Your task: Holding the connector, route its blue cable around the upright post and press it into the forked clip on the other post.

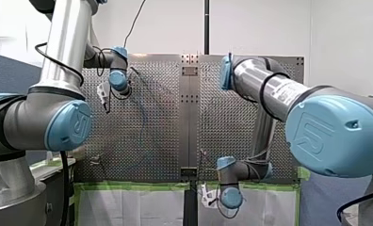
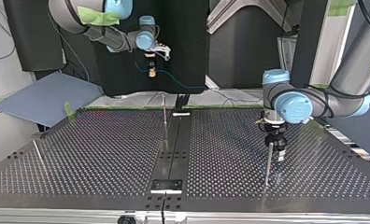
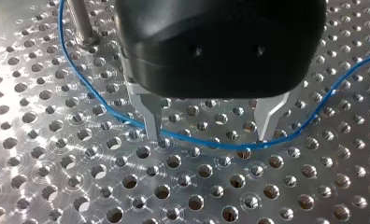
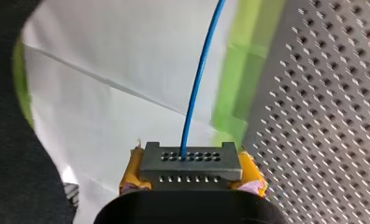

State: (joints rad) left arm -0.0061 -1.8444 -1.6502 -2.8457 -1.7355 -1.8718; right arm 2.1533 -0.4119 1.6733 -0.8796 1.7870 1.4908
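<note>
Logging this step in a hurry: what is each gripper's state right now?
Left gripper: open, poised at the blue cable, not gripping it.
Right gripper: shut on the connector.

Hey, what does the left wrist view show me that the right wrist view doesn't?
Only the left wrist view shows my left claw, open, its metal fingers standing apart over a slack curve of the blue cable, with a post beyond it. Only the right wrist view shows my right claw shut on the connector between yellow pads, plus green tape and a white sheet. Both views show the blue cable and the perforated table.
</note>
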